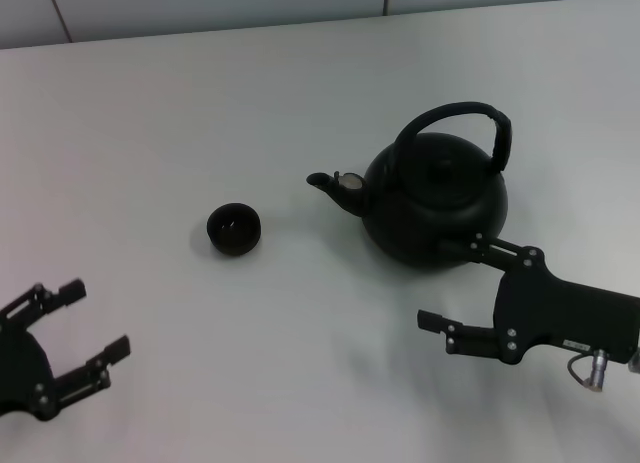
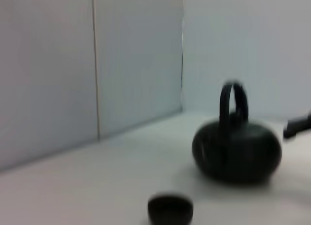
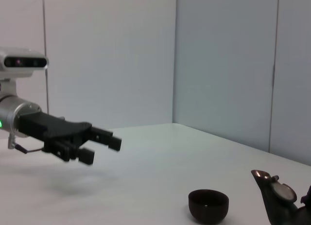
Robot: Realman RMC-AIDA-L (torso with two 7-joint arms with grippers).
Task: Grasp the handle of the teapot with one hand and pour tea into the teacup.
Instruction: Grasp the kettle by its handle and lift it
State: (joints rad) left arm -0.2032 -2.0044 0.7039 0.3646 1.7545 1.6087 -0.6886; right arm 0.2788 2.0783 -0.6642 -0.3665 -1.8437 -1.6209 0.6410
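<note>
1. A white table (image 1: 300,103) seen from the robot's head, with pale wall panels (image 1: 200,3) along its far edge.
2. The teapot (image 1: 435,208), round and matte black, stands upright on the table, right of centre. Its short spout (image 1: 325,183) points toward the robot's left, so the pot's long axis runs left to right across the table.
3. The handle (image 1: 455,118) arches upright over the flat lid (image 1: 440,178). It looks thicker along its top and right side, and it spans the same left-to-right line as the spout.
4. The teacup (image 1: 235,229), small, low and black, stands upright left of the teapot, apart from it. The spout points toward it. What is inside it cannot be made out.
5. The right gripper (image 1: 450,281) sits just in front of the teapot's near right side. Its fingers are spread wide and hold nothing. One fingertip overlaps the pot's lower edge; whether it touches the pot cannot be told. The arm behind it is cut off at the picture's right edge.
6. The left gripper (image 1: 98,320) hovers at the near left corner, well apart from the teacup. Its fingers are spread wide and empty. Its body is cut off by the picture's edge.
7. In the right wrist view only the spout and a sliver of the pot's body show; the rest of the teapot is cut off.
8. In the left wrist view the teapot's spout is hidden.
</note>
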